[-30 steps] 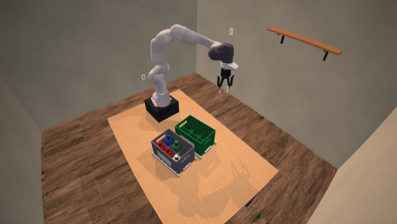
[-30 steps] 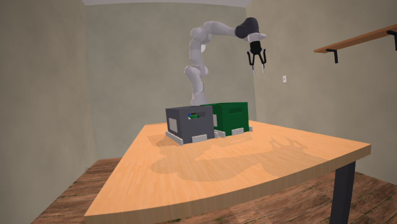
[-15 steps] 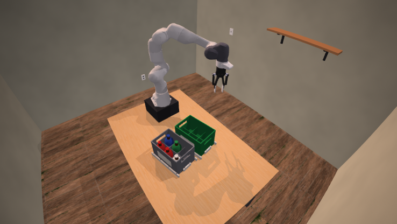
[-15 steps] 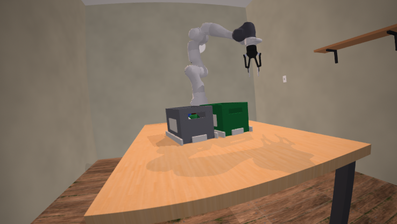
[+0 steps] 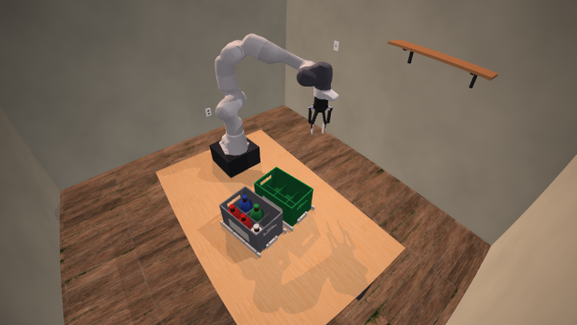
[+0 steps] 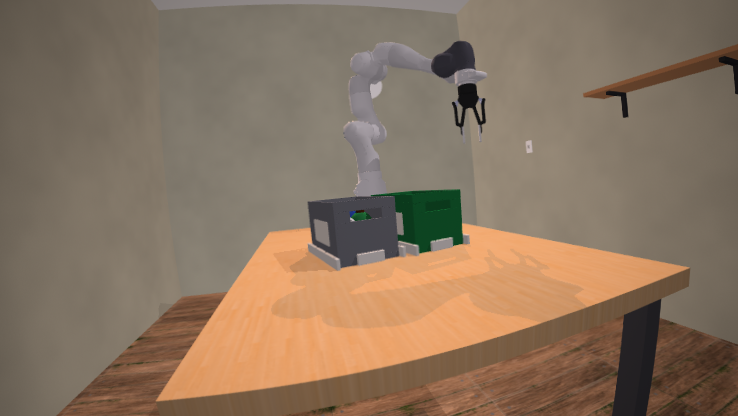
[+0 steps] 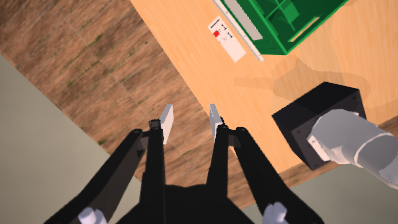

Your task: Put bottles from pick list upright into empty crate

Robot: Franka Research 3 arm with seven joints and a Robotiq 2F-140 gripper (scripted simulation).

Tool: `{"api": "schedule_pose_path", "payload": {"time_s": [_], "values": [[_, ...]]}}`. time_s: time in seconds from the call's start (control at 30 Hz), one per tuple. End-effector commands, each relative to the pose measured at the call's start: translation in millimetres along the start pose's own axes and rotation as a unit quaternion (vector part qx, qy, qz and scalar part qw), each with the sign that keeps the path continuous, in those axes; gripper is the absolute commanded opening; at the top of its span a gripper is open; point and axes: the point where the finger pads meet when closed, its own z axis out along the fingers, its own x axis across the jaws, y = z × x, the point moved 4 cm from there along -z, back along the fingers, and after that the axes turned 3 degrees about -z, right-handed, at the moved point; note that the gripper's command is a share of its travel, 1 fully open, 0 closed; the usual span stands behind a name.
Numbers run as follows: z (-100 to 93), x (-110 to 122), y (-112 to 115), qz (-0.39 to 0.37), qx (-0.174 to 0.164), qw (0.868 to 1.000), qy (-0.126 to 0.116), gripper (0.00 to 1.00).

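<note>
Gripper (image 5: 317, 130) (image 6: 471, 138) (image 7: 191, 111): fingers apart, nothing between | bottles: in gray crate (image 5: 247, 228) (image 6: 367, 232) | pick list (image 7: 227, 40): beside green crate (image 5: 298, 213) (image 6: 439, 222) (image 7: 274, 49), small, slanted in wrist view | risk: misread count, wrong bottles moved

Compared with a second ago, the gripper (image 5: 317, 131) (image 6: 471, 140) (image 7: 191, 111) is lower and nearer the green crate (image 5: 302, 214) (image 6: 437, 227) (image 7: 275, 52), though still well above its rim. The arm's dark wrist (image 5: 320, 74) (image 6: 457, 59) shifts the same way, and the finger shadow (image 5: 340, 237) (image 6: 516, 262) on the surface (image 5: 355, 258) (image 6: 330, 356) (image 7: 195, 65) lies closer to that crate.
</note>
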Motion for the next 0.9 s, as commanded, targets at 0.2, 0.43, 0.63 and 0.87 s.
{"api": "schedule_pose_path", "payload": {"time_s": [0.2, 0.43, 0.63, 0.87], "values": [[11.7, 9.0, -11.4, -0.062, 0.002, 0.998, -0.001, 0.38], [33.3, 26.2, -32.6, -0.128, 0.002, 0.992, 0.003, 0.38], [51.8, 40.7, -50.8, -0.159, 0.002, 0.987, 0.01, 0.38], [67.2, 52.8, -65.9, -0.197, 0.002, 0.98, 0.014, 0.38]]}}
